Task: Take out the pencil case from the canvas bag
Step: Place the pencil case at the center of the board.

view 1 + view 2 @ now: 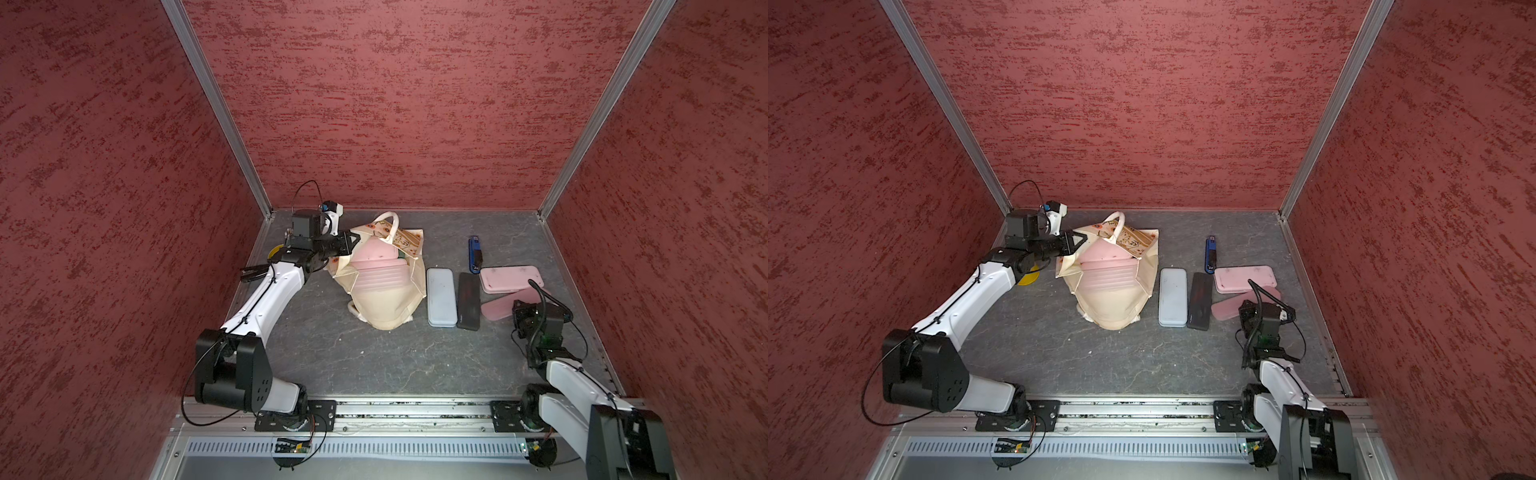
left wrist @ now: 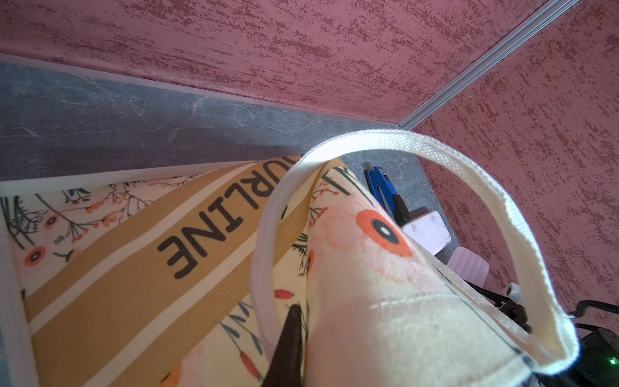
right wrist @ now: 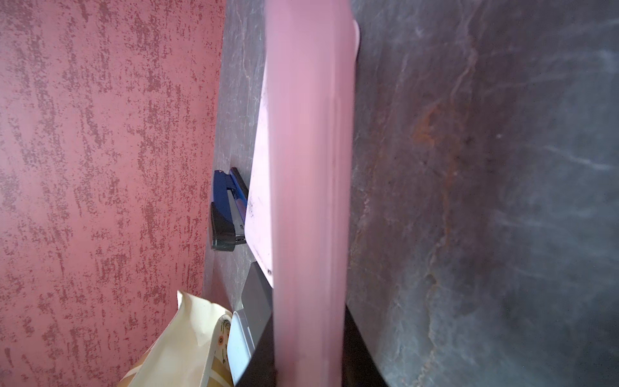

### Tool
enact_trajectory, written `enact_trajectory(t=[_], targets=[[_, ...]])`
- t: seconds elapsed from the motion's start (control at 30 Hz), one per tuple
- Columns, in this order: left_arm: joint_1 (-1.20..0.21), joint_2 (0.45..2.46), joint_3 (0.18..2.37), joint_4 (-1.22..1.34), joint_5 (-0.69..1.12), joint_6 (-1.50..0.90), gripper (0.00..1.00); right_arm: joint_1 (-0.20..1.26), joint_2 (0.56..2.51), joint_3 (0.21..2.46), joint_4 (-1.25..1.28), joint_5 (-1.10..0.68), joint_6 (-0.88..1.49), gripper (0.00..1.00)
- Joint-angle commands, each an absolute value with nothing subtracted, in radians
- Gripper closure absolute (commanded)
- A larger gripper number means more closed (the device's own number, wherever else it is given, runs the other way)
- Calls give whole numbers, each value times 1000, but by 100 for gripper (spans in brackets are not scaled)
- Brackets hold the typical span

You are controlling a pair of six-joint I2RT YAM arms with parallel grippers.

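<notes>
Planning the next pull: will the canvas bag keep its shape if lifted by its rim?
Probably floppy: the canvas bag sags and creases on the table. Likely bottom-heavy, since a pink case lies inside. Its handle loop might snag.

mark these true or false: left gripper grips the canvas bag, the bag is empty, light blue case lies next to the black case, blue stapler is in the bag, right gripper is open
1. The left gripper grips the canvas bag: true.
2. The bag is empty: false. A ribbed pink case shows in its mouth.
3. The light blue case lies next to the black case: true.
4. The blue stapler is in the bag: false. It lies on the table.
5. The right gripper is open: false. It is shut on a pink pencil case.
</notes>
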State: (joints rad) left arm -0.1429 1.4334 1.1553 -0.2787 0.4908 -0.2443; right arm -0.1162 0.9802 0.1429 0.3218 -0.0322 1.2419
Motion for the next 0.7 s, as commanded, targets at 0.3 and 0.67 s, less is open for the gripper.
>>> enact_trajectory(t=[0.3, 0.67], targets=[[-146, 1409, 1148, -276, 475, -234, 100, -157, 1065, 140, 503, -20, 1275, 95], [-146, 1405, 1151, -280, 472, -229, 100, -172, 1175, 133, 606, -45, 1299, 82]])
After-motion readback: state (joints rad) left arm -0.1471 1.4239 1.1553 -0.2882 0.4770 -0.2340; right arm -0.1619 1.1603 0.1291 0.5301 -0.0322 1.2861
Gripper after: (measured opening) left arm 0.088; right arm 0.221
